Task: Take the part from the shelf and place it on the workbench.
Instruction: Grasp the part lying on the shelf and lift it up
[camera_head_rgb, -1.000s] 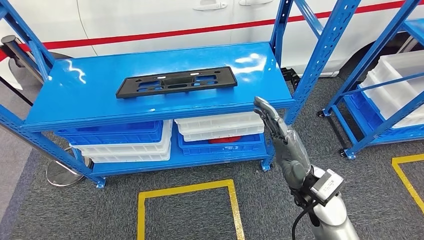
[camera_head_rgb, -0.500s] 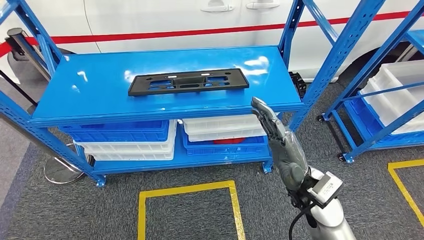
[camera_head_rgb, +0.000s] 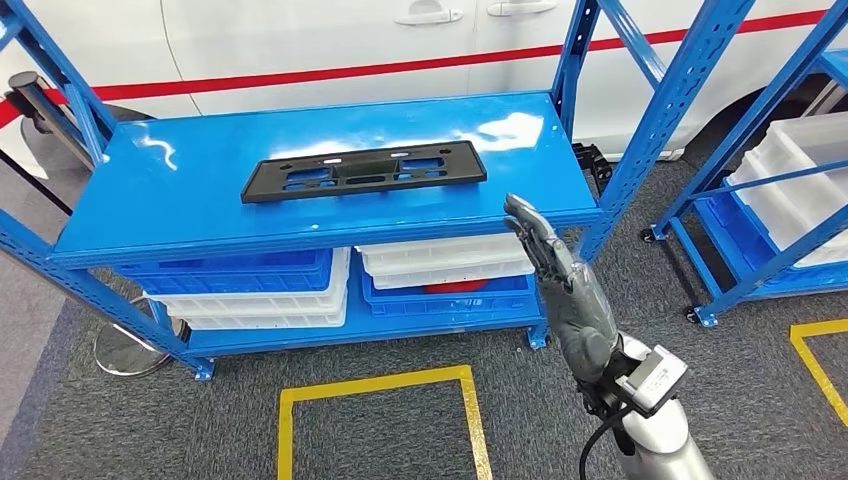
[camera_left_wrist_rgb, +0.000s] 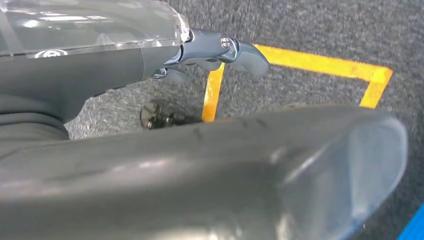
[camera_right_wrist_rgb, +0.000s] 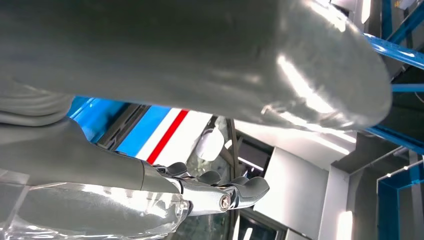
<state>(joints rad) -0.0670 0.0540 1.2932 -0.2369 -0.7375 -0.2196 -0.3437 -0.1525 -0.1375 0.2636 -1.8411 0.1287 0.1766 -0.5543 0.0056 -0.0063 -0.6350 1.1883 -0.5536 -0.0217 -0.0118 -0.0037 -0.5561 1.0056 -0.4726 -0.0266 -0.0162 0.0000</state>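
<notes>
The part (camera_head_rgb: 363, 171) is a long, flat black plastic frame lying flat in the middle of the blue shelf top (camera_head_rgb: 180, 205). My right hand (camera_head_rgb: 560, 285) is raised in front of the shelf's front right edge. Its fingers are stretched out toward the shelf, it holds nothing, and it is short of the part and to its right. The right wrist view shows the same hand (camera_right_wrist_rgb: 215, 192) empty, with its fingers apart. In the left wrist view my left hand (camera_left_wrist_rgb: 215, 50) hangs over the grey carpet and holds nothing.
White and blue bins (camera_head_rgb: 250, 285) fill the lower shelf. Blue uprights (camera_head_rgb: 655, 120) frame the rack's right side, and a second rack with white bins (camera_head_rgb: 790, 190) stands further right. A white vehicle (camera_head_rgb: 300, 40) is behind. Yellow floor tape (camera_head_rgb: 380, 385) lies in front, and a stanchion base (camera_head_rgb: 130, 350) is at the rack's left side.
The whole picture has shifted slightly, so the camera has moved. My right hand keeps the same raised, outstretched pose before the shelf edge. The part lies untouched.
</notes>
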